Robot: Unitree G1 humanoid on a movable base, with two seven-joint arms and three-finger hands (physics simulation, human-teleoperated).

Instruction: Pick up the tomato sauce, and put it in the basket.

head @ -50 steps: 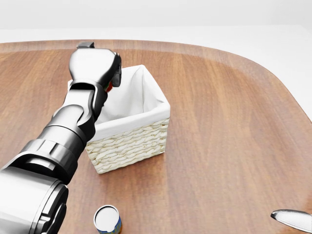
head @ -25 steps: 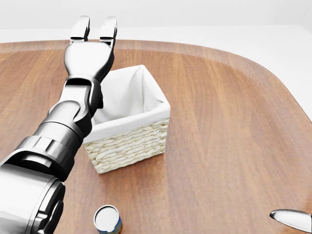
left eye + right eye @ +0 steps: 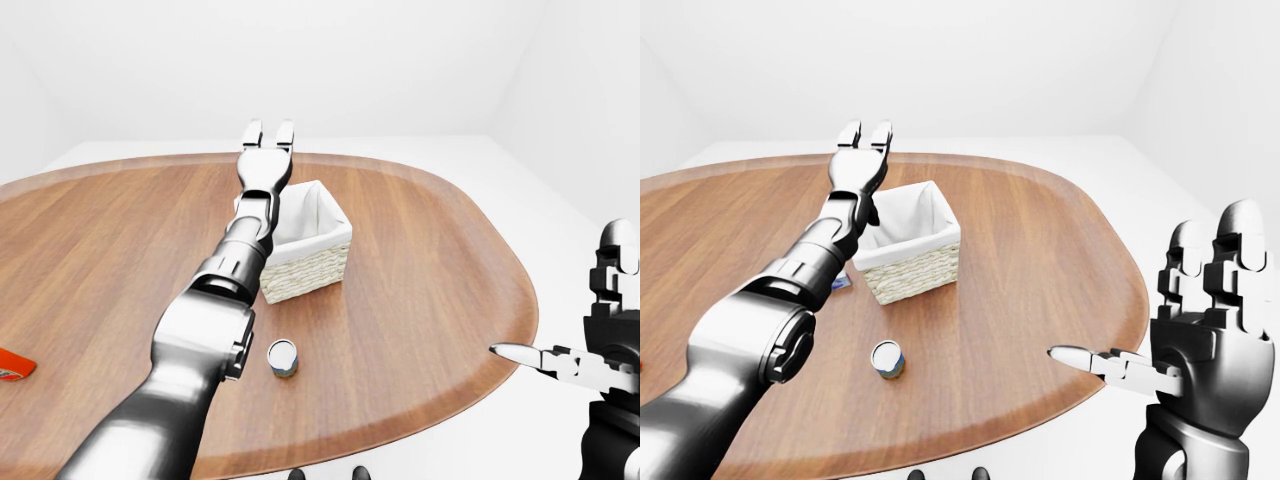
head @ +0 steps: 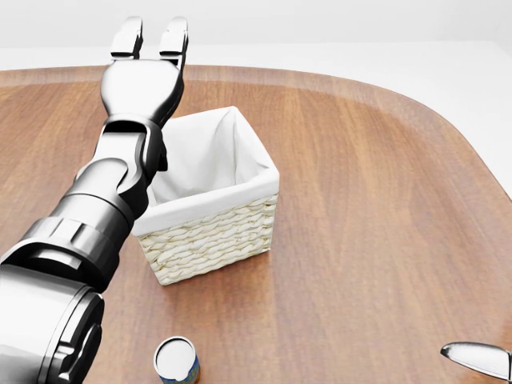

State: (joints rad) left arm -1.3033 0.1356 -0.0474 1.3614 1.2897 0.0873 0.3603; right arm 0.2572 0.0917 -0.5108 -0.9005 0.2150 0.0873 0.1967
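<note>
Reaching over the basket (image 4: 240, 188), our left hand (image 4: 144, 76) has its fingers spread and holds nothing. We cannot see the tomato sauce; the arm hides part of the basket's inside. Our right hand (image 3: 1215, 310) is open, off the table's (image 4: 376, 240) right edge.

The surface (image 3: 420, 260) is warm brown wood with a streaked grain and a paler band along its rim. The basket (image 4: 214, 240) is woven in cream straw and lined with plain white cloth. Near the surface's lower edge, a small can (image 4: 177, 360) shows a silver-white lid and a blue side. At the surface's left edge lies an orange-red packet (image 3: 14, 365). Both robot hands, left (image 4: 148, 68) and right (image 3: 1205, 340), are glossy silver-grey with black joints.
</note>
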